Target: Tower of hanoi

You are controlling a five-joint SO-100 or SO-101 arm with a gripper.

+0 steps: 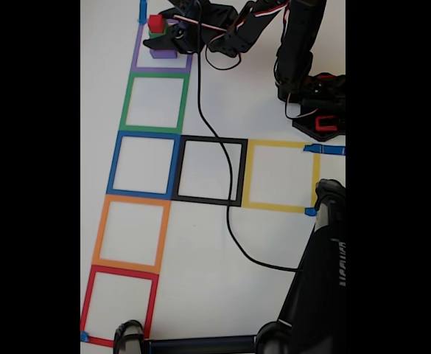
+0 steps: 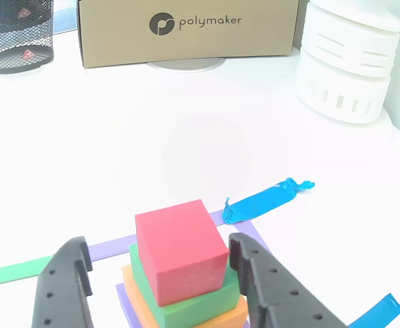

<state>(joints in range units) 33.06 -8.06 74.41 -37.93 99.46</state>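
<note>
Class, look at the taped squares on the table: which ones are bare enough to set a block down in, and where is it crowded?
Bare in the fixed view: the green square, blue square, black square, yellow square, orange square and red square. Crowded: the purple square, where the stack of blocks sits between the open jaws of the gripper.

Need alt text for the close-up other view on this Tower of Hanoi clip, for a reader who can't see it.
An open gripper straddles a stack of blocks: a red cube on a green block on an orange block, on a white table. Behind stand a Polymaker cardboard box and a white ribbed container.
</note>
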